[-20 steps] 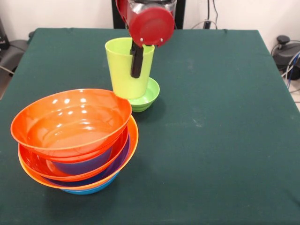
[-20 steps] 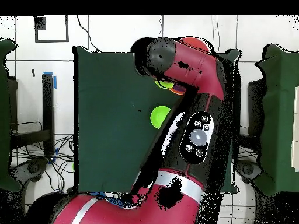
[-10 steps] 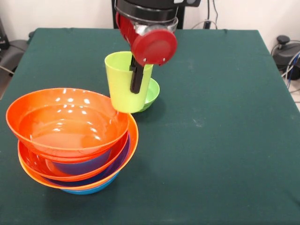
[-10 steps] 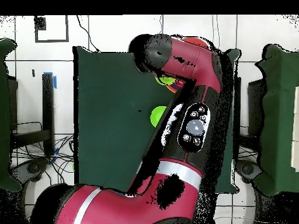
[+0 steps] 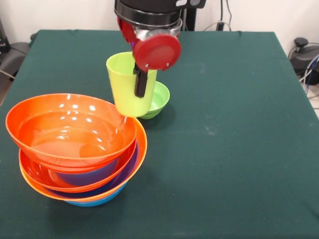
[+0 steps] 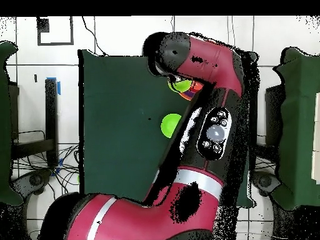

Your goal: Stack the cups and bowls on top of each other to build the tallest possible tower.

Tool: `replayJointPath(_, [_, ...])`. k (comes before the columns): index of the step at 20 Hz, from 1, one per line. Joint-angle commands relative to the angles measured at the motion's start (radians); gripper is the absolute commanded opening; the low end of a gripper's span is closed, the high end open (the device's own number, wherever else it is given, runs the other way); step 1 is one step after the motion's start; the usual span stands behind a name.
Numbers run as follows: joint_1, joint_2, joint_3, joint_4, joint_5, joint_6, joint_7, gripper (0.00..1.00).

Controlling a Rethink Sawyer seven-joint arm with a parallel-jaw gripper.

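My gripper [image 5: 137,85] is shut on the lime-green cup [image 5: 125,87]. One black finger [image 5: 141,82] shows outside the cup wall; the other is inside the cup. The cup hangs upright above the table, and its base is right at the far right rim of the top orange bowl [image 5: 70,130]. That bowl tops the tower [image 5: 82,172], a nested stack with red-orange, purple, orange and blue rims showing. The small lime-green bowl [image 5: 158,99] sits on the cloth just behind the cup. In the overhead view the arm [image 6: 209,94] hides the tower; the small bowl [image 6: 170,125] shows.
The green table cloth [image 5: 239,99] stretches bare to the right and to the near edge. In the overhead view the table [image 6: 119,112] has white floor and cables around it, and dark chairs stand at both sides.
The gripper has lowered the cup slightly, still at the tower's rim. The top orange bowl has shifted slightly left.
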Motion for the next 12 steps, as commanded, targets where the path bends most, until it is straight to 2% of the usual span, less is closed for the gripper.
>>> replayJointPath(1, [-0.013, -0.116, 0.125, 0.031, -0.049, 0.284, -0.230, 0.00])
replayJointPath(3, [-0.006, -0.163, 0.113, 0.038, -0.051, 0.330, -0.227, 0.00])
replayJointPath(5, [-0.007, -0.163, 0.107, 0.015, -0.063, 0.322, -0.227, 0.00])
replayJointPath(9, [-0.030, -0.132, 0.120, -0.050, -0.086, 0.318, -0.259, 0.00])
replayJointPath(12, [-0.038, -0.105, 0.127, -0.064, -0.103, 0.262, -0.265, 0.00])
